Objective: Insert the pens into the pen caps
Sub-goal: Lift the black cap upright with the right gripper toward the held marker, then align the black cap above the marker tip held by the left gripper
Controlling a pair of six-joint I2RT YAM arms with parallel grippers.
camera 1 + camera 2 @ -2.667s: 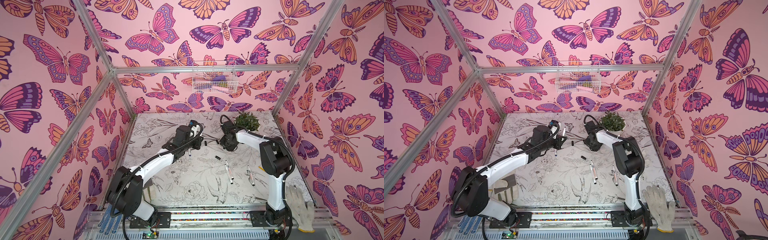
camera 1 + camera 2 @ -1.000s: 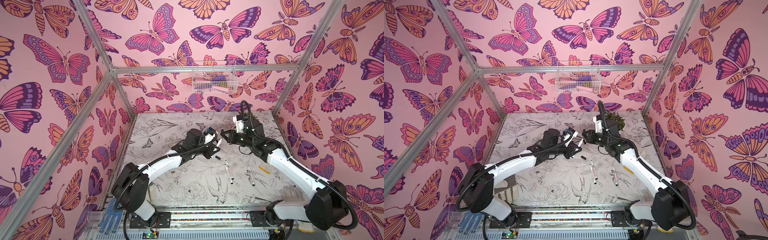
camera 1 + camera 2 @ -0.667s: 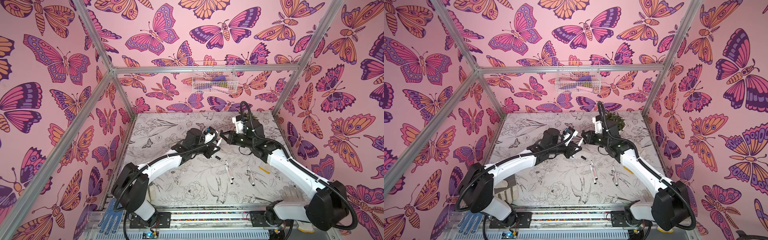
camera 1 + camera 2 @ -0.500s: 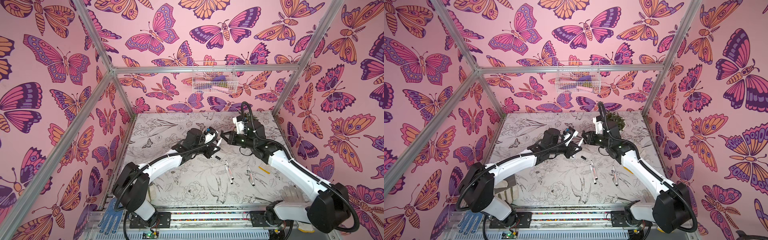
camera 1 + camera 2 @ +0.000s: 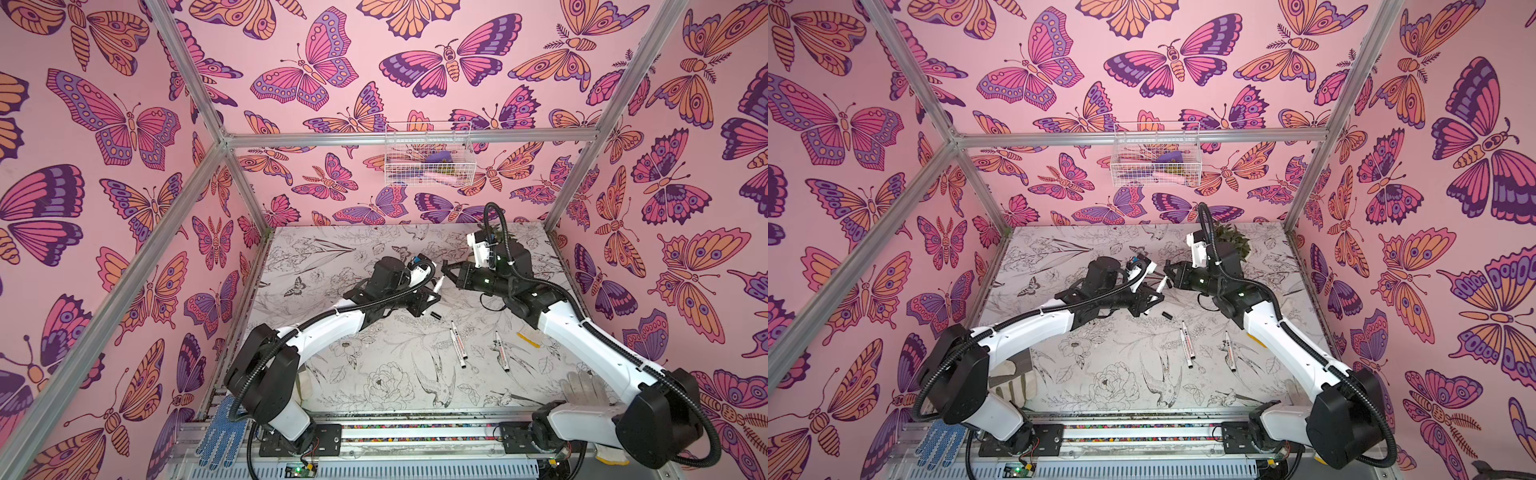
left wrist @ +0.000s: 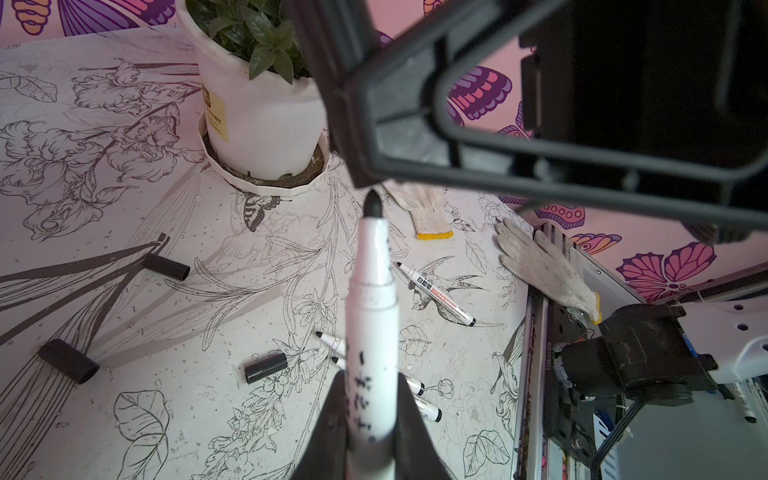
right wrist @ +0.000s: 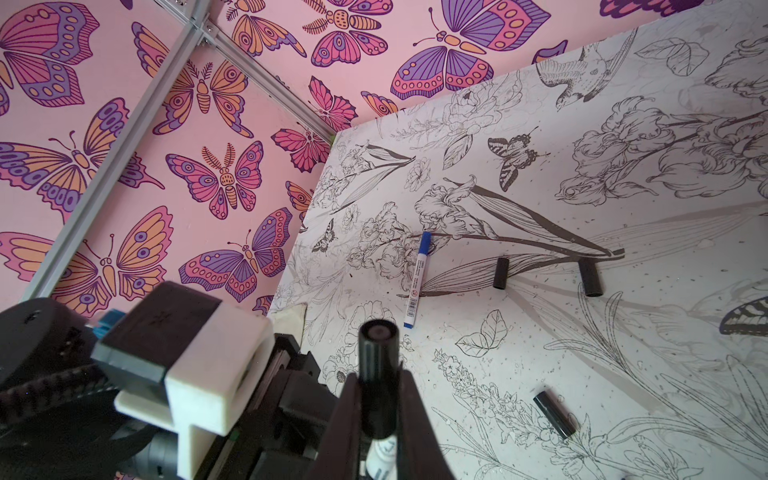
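Pink butterfly-print walls (image 5: 124, 124) and an aluminium frame enclose a white table (image 5: 374, 374) covered in black line drawings of flowers and birds. Both arms reach forward and inward over its middle with wrists raised, so the two grippers face each other tip to tip above the surface. The left gripper (image 5: 430, 293) is clamped on the barrel of a slim white marker pen (image 6: 372, 316), whose dark tip points at the right gripper (image 5: 449, 272). That one is closed around a short black plastic cap (image 7: 376, 349), its round end facing outward. The pen tip and the right gripper's fingertips sit just beside each other. The tip has not yet entered the cap.

A white wire basket (image 5: 428, 160) hangs on the back rail with purple and pink items inside, too small to name. A white plastic pot of green leaves (image 6: 257, 104) stands on a saucer at the far right of the table, behind the right wrist.

Three uncapped white pens (image 6: 436, 295) lie on the table near the right arm, two of them partly hidden behind the held pen in the left wrist view. Three loose black caps (image 7: 500, 272) lie scattered below the grippers, and a blue-capped pen (image 7: 417, 282) lies near two of them. White knit gloves (image 6: 540, 266) rest by the right front edge, and a blue dotted glove (image 5: 220, 432) lies by the left base.
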